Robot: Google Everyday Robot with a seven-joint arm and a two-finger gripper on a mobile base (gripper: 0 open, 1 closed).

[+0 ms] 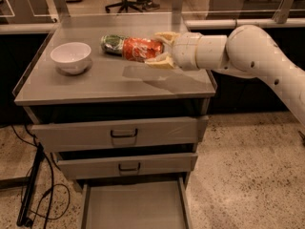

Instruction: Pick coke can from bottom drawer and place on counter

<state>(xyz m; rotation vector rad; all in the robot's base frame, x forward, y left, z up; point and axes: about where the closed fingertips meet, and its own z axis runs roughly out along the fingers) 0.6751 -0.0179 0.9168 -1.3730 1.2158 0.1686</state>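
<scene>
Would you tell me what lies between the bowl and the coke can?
In the camera view, a green can lies there, by the coke can, which the gripper holds over the counter.

jaws over counter [95, 84] hide end of coke can [139, 49], bottom drawer [133, 206] cropped

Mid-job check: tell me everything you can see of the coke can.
The coke can, a small red-orange metal soda can with pale lettering, lies on its side over the back of the flat grey metal counter. The cream two-finger gripper is shut on the end nearer the arm, one finger above, one below. Its far end overlaps a green can in view; contact is unclear. It does not rest on the counter.
</scene>
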